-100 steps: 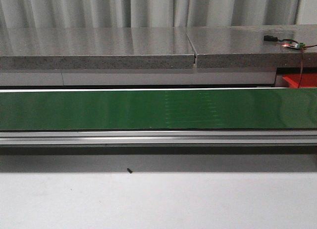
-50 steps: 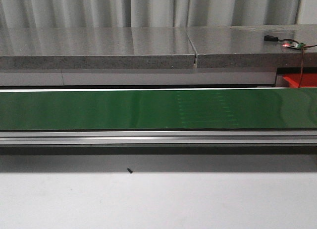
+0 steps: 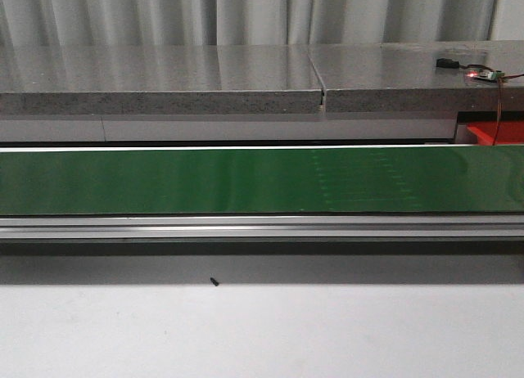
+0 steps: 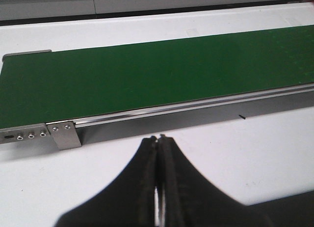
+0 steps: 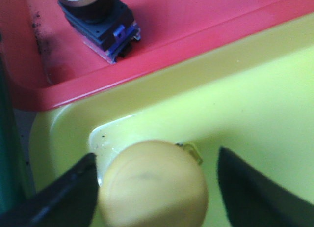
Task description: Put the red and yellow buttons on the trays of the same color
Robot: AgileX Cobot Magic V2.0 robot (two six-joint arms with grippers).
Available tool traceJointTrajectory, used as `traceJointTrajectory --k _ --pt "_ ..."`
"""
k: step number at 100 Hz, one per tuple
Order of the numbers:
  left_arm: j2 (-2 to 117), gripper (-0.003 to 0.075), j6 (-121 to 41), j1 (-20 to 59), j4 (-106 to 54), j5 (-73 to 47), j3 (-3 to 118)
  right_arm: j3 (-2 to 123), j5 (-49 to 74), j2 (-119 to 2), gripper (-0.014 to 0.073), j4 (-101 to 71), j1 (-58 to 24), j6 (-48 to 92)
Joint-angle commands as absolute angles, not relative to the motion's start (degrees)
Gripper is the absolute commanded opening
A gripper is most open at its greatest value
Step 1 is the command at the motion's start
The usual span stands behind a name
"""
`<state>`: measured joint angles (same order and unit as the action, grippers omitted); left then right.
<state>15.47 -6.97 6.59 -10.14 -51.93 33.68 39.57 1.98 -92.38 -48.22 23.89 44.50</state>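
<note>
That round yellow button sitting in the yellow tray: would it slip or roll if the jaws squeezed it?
The yellow button has a smooth domed cap, so it could well slip between the open jaws. It looks rigid, probably hard plastic. The yellow tray has a raised wall that would likely stop it rolling far.

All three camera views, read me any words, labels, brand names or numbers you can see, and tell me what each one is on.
No readable text in any view.
Green conveyor belt: plain, no markings.
Small circuit board on the grey slab: too small to read anything.
Red tray and yellow tray: no labels visible.
Yellow button and the dark button body in the red tray: blurred, no lettering legible.
</note>
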Motion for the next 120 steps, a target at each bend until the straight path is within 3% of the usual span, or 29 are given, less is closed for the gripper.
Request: traceJointTrajectory --k 1,20,32,39,54,60,91,120 --pt "16.0 -0.0019 -7.0 7.1 -11.3 -48.2 35.0 41.1 0.6 -90.5 0.0616 -48.4 24.0 44.7" --pt "16.0 -0.0019 -7.0 7.1 -11.3 -48.2 35.0 41.1 2.8 -86.6 0.0603 -48.4 24.0 44.7" --pt "16.0 -0.0019 -7.0 7.1 -11.3 -48.2 35.0 41.1 5.1 -81.4 0.0505 -47.3 24.0 44.7" --pt "16.0 -0.0019 -7.0 7.1 -11.3 -48.2 35.0 41.0 6.8 -78.2 0.0388 -47.1 24.0 44.7" --pt "16.0 -0.0019 -7.0 7.1 -11.3 -48.2 35.0 40.9 9.7 -71.6 0.0031 -47.1 23.0 44.7" --pt "16.0 -0.0019 -7.0 7.1 -11.3 -48.2 35.0 40.9 10.6 -69.5 -0.0071 -47.1 21.7 44.7" --pt "16.0 -0.0019 -7.0 7.1 -11.3 -48.2 35.0 40.9 16.7 -60.4 -0.0062 -46.4 10.8 44.7" --pt "16.0 -0.0019 -7.0 7.1 -11.3 -48.2 35.0 36.3 15.6 -52.1 -0.0059 -45.8 7.1 44.7"
